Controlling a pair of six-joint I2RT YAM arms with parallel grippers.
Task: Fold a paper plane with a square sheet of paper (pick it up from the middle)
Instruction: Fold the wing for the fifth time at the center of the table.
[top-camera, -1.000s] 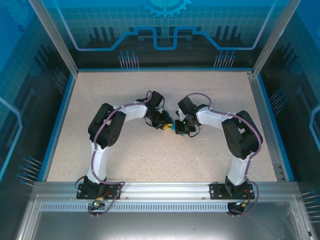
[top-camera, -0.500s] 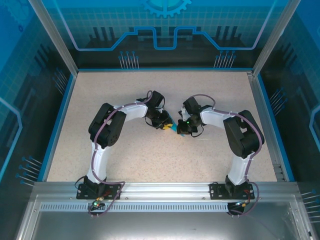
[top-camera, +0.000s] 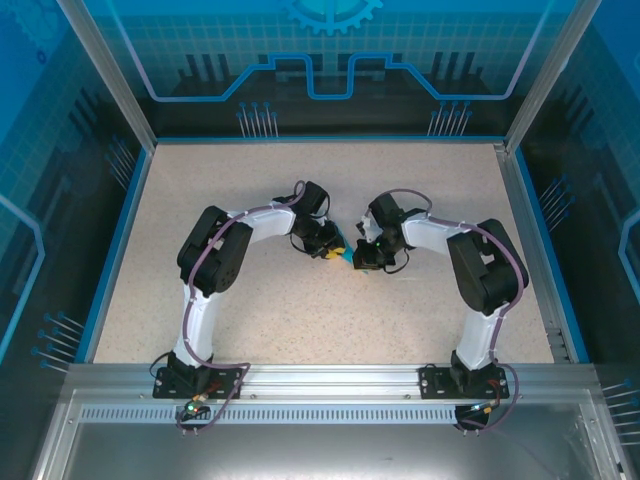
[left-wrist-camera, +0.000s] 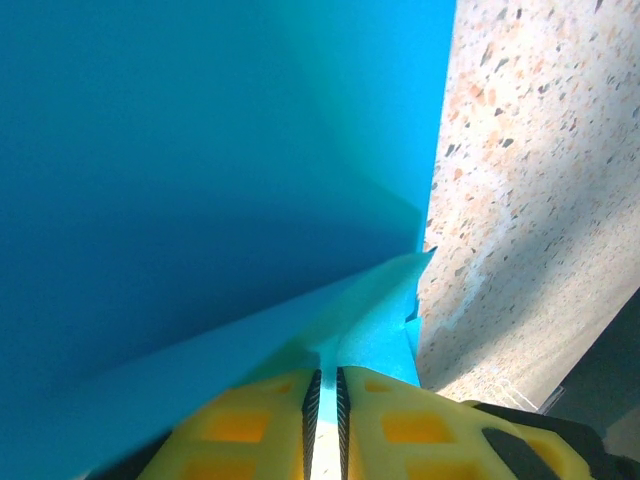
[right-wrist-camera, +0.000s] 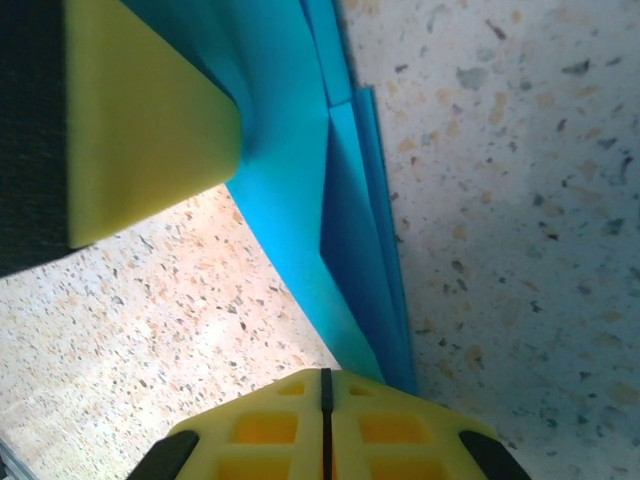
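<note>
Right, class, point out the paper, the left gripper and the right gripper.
paper (left-wrist-camera: 200, 150), left wrist view, on its broad flat face.
left gripper (left-wrist-camera: 325, 385), left wrist view, between the yellow fingertips.
right gripper (right-wrist-camera: 325, 385), right wrist view, between the yellow fingertips.

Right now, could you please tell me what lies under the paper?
Speckled table shows on both sides of the paper, so it likely runs beneath. The strip directly under the folds is covered. The left gripper pinches the paper.
</note>
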